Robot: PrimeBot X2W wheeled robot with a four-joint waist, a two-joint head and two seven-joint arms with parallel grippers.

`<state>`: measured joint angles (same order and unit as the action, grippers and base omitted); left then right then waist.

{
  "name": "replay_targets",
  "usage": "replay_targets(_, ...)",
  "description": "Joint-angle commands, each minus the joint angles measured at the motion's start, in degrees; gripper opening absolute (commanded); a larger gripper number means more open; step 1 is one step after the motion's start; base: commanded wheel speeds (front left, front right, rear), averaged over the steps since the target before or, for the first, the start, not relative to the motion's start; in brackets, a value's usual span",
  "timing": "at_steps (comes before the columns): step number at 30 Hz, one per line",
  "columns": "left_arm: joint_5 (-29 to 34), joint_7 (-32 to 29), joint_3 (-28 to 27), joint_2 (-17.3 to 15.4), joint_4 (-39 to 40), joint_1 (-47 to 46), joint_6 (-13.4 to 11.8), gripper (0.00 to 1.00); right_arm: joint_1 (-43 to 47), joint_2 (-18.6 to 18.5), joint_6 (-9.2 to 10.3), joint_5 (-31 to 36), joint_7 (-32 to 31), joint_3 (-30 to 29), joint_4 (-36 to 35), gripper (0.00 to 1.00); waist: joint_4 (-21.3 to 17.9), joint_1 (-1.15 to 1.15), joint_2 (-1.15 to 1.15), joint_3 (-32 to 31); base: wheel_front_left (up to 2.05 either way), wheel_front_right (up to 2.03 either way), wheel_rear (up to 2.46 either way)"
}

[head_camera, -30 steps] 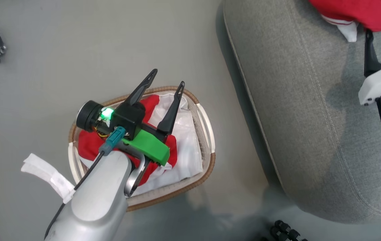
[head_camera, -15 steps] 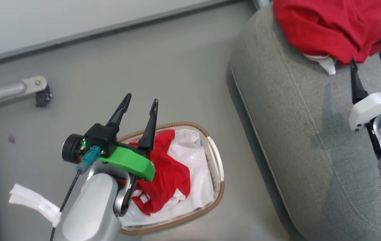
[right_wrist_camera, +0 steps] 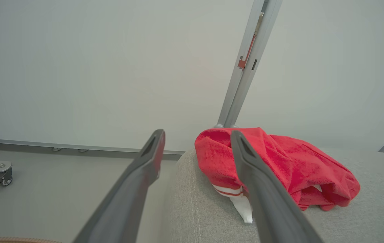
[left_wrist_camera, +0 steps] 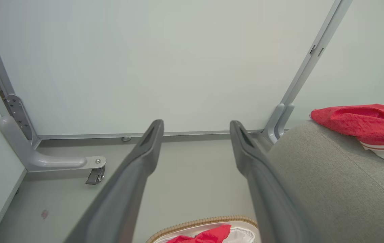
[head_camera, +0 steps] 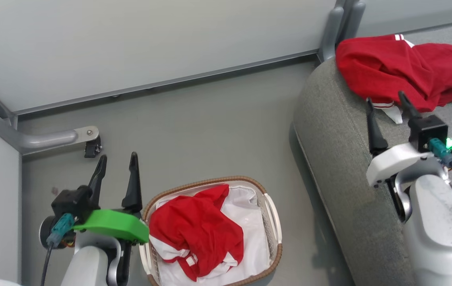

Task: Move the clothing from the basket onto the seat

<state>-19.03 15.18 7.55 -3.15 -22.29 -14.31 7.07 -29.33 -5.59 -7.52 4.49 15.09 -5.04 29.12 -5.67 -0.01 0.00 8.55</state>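
Observation:
One red garment (head_camera: 200, 230) with white trim lies crumpled in the basket (head_camera: 274, 216) on the floor, over its white liner (head_camera: 249, 222). A second red garment (head_camera: 404, 73) lies on the grey seat (head_camera: 337, 131) at the upper right; it also shows in the right wrist view (right_wrist_camera: 289, 168) and the left wrist view (left_wrist_camera: 364, 119). My left gripper (head_camera: 116, 165) is open and empty, left of the basket above the floor. My right gripper (head_camera: 385, 103) is open and empty over the seat, just short of the second garment.
A pale wall panel (head_camera: 150, 43) runs along the back with a grey post (head_camera: 335, 28) behind the seat. A grey bracket leg with a small castor (head_camera: 90, 145) stands on the floor at the left, close to my left gripper.
The head camera has tilted up, so the whole picture shifted. My left arm has drawn back off the basket to its left. My right gripper stands clear of the red garment on the seat.

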Motion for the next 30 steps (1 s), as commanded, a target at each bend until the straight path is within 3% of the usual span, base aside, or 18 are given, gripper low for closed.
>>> replay_targets(1, 0.27, -0.04, -1.32, 0.00, 0.24, 2.00, 0.03, 1.00, 2.25, 0.60, 0.06, -0.51, 0.13, 0.40, -0.95, 1.00, 1.83, 0.01, 0.00, -1.89, 0.00, 0.00, 0.00)
replay_targets(8, 1.05, -0.05, -4.39, 0.22, 0.55, 6.45, 0.07, 1.00, 9.64, 2.47, 0.06, -2.06, 0.13, 2.13, -5.36, 1.00, 3.42, 0.01, 0.00, -2.73, 0.00, 0.00, 0.00)
replay_targets(17, -1.10, -0.04, -2.93, 0.23, 0.93, 8.20, -0.46, 1.00, 17.35, 2.59, 0.06, -8.69, 0.13, 4.59, -10.33, 1.00, 4.90, 0.01, 0.00, -3.71, 0.00, 0.00, 0.00)
replay_targets(30, -1.61, -0.05, -1.94, 0.23, 0.68, 8.73, -0.90, 1.00, 19.11, 2.61, 0.06, -9.88, 0.13, 5.74, -10.81, 1.00, 4.47, 0.01, 0.00, -4.88, 0.00, 0.00, 0.00)
